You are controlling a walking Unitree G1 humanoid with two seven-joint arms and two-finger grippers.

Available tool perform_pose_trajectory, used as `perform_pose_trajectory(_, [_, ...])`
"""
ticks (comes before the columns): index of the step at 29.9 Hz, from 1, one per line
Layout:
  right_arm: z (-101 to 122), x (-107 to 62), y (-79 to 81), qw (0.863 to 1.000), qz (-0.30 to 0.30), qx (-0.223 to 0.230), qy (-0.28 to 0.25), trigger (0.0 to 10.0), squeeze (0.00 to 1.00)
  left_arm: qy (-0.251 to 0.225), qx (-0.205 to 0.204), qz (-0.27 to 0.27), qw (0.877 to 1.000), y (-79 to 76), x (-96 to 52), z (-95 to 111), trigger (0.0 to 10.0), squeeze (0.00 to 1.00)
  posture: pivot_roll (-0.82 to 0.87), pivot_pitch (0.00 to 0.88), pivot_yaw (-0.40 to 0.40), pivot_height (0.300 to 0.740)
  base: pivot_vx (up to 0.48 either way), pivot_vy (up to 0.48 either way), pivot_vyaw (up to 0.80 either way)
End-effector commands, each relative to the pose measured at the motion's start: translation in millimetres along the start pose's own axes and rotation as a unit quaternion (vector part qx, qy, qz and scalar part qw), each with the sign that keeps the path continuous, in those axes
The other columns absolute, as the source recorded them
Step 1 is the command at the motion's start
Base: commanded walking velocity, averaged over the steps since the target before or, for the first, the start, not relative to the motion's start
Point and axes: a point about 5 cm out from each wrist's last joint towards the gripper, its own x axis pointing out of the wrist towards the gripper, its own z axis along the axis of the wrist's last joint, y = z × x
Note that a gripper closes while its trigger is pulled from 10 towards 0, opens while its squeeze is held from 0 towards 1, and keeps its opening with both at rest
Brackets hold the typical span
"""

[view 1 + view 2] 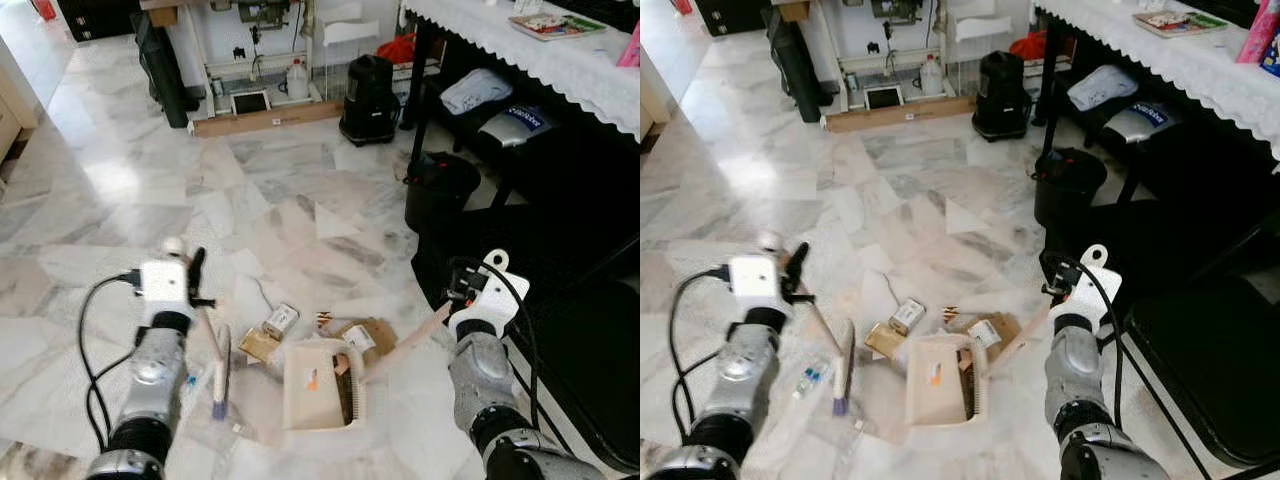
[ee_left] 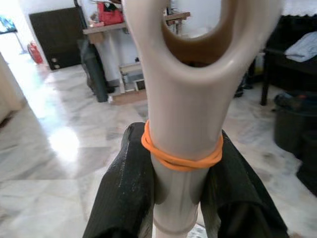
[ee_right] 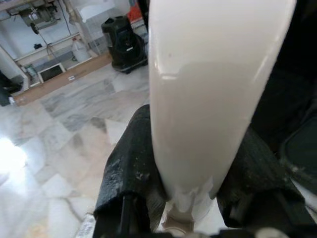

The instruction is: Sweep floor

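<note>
The brush (image 1: 221,372) is pinched in the left gripper (image 2: 184,198) and the dustpan (image 1: 318,385) handle in the right gripper (image 3: 188,198), so the boxes (image 1: 281,320) on the floor (image 1: 300,200) should be pushed slowly into the pan.

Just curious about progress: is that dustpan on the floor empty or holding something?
Holding something: the dustpan has scraps inside, while more litter lies on the floor beside it.
</note>
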Motion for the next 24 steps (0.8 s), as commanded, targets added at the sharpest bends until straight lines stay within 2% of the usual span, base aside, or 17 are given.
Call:
perform_pose_trajectory(1, [18, 6.3, 3.0, 0.999, 0.011, -0.015, -0.044, 10.0, 0.00, -0.045, 0.007, 0.011, 0.999, 3.5, 3.9, 14, 10.0, 0.00, 0.09, 0.000, -0.046, 0.740, 0.000, 0.000, 0.00])
perform_pose_trajectory(6, [19, 5.0, 7.5, 0.997, 0.030, -0.043, -0.054, 10.0, 0.00, -0.045, -0.011, 0.032, 0.998, 6.4, -1.1, 13, 10.0, 0.00, 0.09, 0.000, -0.056, 0.740, 0.000, 0.000, 0.00])
perform_pose_trajectory(9, [17, 3.5, 5.3, 0.997, 0.025, -0.040, -0.054, 10.0, 0.00, -0.049, -0.008, 0.028, 0.998, 4.4, -0.5, 14, 10.0, 0.00, 0.08, 0.000, -0.040, 0.740, 0.000, 0.000, 0.00])
perform_pose_trajectory(15, [16, 0.4, 7.8, 0.998, 0.007, -0.029, -0.061, 10.0, 0.00, -0.050, -0.007, 0.009, 0.999, 5.6, 9.3, 21, 10.0, 0.00, 0.07, 0.000, -0.001, 0.740, 0.000, 0.000, 0.00])
perform_pose_trajectory(17, [15, 0.1, 7.4, 0.998, 0.002, -0.026, -0.060, 10.0, 0.00, -0.049, -0.024, 0.006, 0.998, 3.7, 11.7, 23, 10.0, 0.00, 0.07, 0.000, 0.000, 0.740, 0.000, 0.000, 0.00])
perform_pose_trajectory(19, [14, -0.3, 9.0, 0.998, 0.000, -0.026, -0.057, 10.0, 0.00, -0.053, -0.028, -0.036, 0.998, -8.9, 13.7, 25, 10.0, 0.00, 0.08, 0.000, -0.003, 0.740, 0.000, 0.000, 0.00])
perform_pose_trajectory(20, [14, -0.3, 9.4, 0.998, 0.000, -0.026, -0.057, 10.0, 0.00, -0.052, -0.033, -0.038, 0.997, -10.0, 13.8, 25, 10.0, 0.00, 0.08, 0.000, -0.003, 0.740, 0.000, 0.000, 0.00])
perform_pose_trajectory(24, [15, -1.0, 14.1, 0.998, 0.006, -0.028, -0.064, 10.0, 0.00, -0.054, -0.032, -0.058, 0.996, -17.5, 12.6, 25, 10.0, 0.00, 0.07, 0.000, -0.001, 0.740, 0.000, 0.000, 0.00])
